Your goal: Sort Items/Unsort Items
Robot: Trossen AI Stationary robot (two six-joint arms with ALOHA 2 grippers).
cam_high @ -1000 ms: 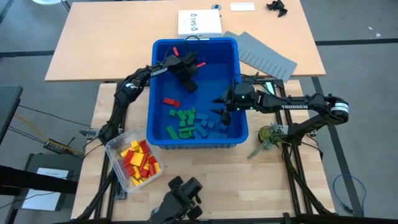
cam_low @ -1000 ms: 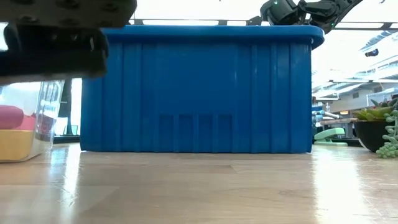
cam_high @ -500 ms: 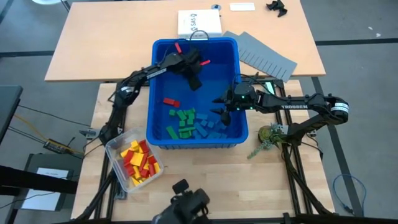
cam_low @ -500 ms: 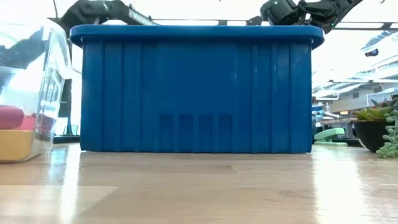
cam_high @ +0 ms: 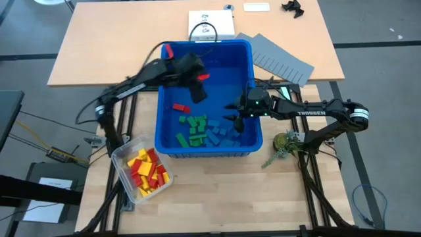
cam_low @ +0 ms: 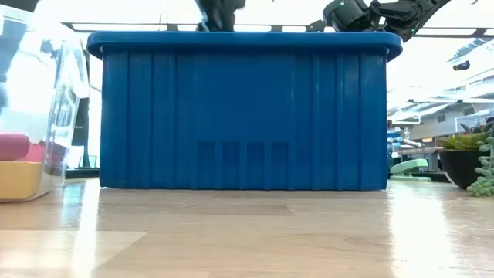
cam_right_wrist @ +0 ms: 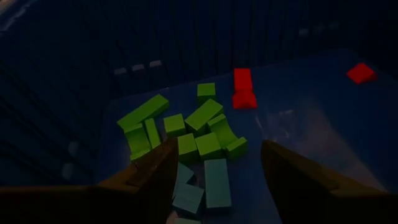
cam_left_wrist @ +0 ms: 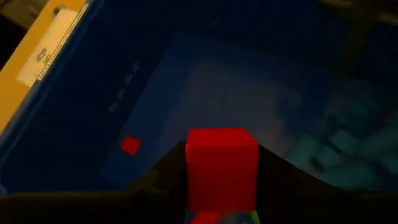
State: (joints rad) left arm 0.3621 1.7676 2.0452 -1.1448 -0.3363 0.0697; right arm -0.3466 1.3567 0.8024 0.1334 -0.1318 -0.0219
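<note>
Left gripper, jaws clamped on a red block, probably should lift clear toward seven o'clock tub; right gripper gapes empty.

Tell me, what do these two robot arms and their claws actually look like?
Both arms are dark, almost black, built from slim jointed segments. The right arm carries white TROSSEN lettering along its forearm and a small green light near its wrist. The left arm has thin black cables running along it. Each ends in a claw of two dark fingers: left claw, right claw.
</note>
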